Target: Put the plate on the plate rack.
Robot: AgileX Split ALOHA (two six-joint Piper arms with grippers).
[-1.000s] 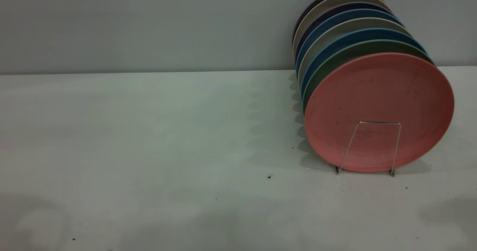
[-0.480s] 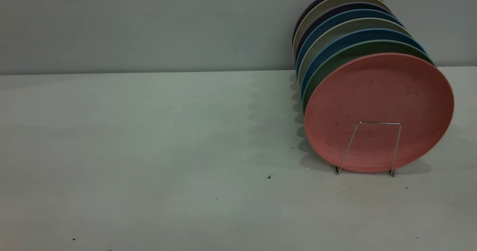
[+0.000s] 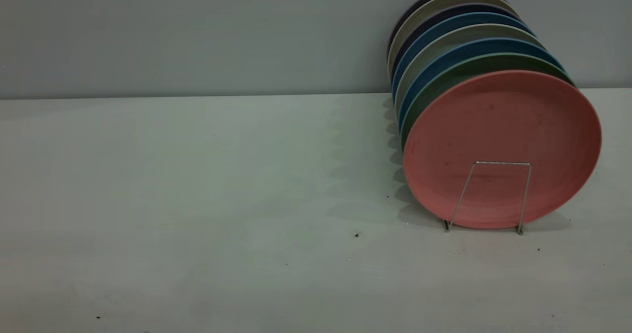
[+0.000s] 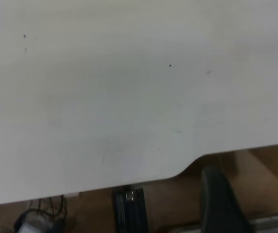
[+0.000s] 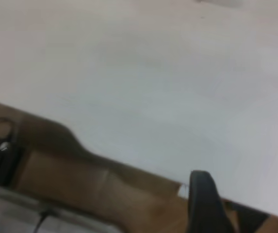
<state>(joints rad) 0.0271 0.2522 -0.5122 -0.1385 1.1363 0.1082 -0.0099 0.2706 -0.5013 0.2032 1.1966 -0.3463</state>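
Left gripper: two dark fingers show at the left wrist view's edge, over the table (image 4: 129, 97) edge; whether it is wide or narrow cannot be told.
Right gripper: one dark finger (image 5: 203, 201) shows in the right wrist view, near the table's edge; its opening cannot be told either.
Exterior view: neither arm appears.
Plate (image 3: 502, 147): salmon-pink, on edge, front of a row of plates at the table's right.
Rack (image 3: 493, 194): its wire loop stands in front of the plate's lower part.
Row behind: green plate (image 3: 461, 73), then blue (image 3: 444, 56) and beige ones.
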